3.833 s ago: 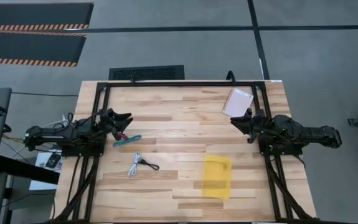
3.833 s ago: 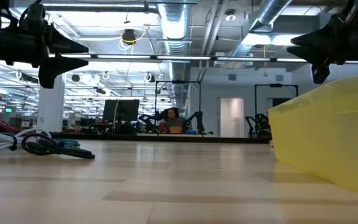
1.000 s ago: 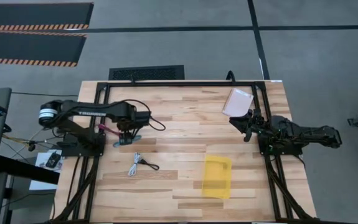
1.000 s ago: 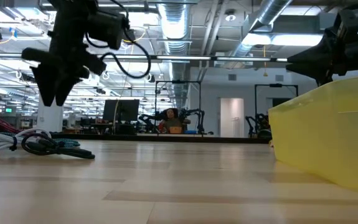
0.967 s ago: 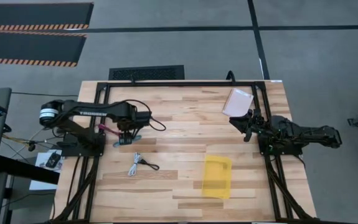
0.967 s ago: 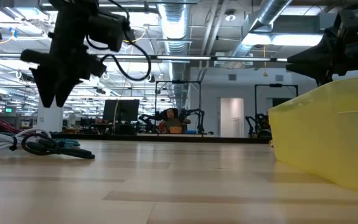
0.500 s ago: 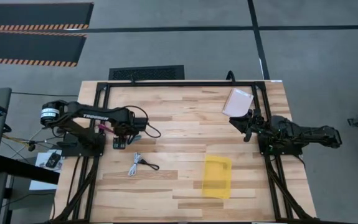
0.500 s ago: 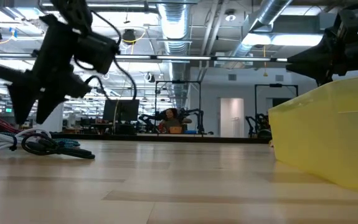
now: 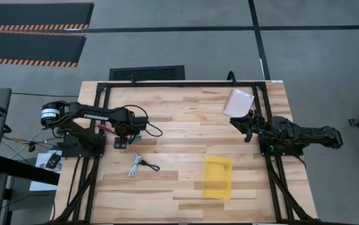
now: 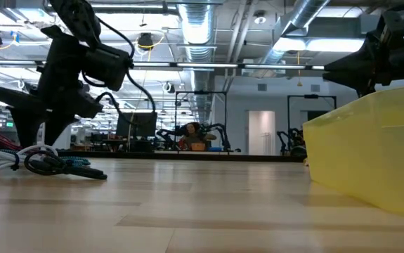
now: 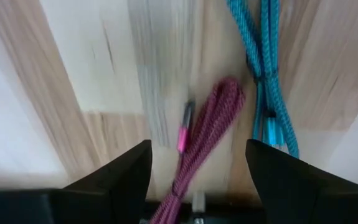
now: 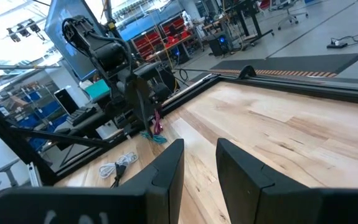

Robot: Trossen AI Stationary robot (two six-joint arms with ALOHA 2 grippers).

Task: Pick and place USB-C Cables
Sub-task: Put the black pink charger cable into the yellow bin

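The red cable [image 11: 207, 127] is framed between the spread fingers of the left gripper [image 11: 197, 180], with the teal cable [image 11: 268, 74] beside it on the wooden table [image 9: 185, 119]. The right gripper [image 9: 246, 123] is seen open, idle.

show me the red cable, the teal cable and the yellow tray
red cable [image 11: 211, 118]: left wrist view, on the folded bundle's upper loop.
teal cable [image 11: 272, 93]: left wrist view, on the strands beside the red one.
yellow tray [image 9: 217, 177]: high view, on its translucent floor, near the middle.

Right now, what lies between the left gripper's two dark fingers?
In the left wrist view, the open left gripper straddles the folded red braided USB-C cable lying on the wooden table; the teal braided cable lies beside it.
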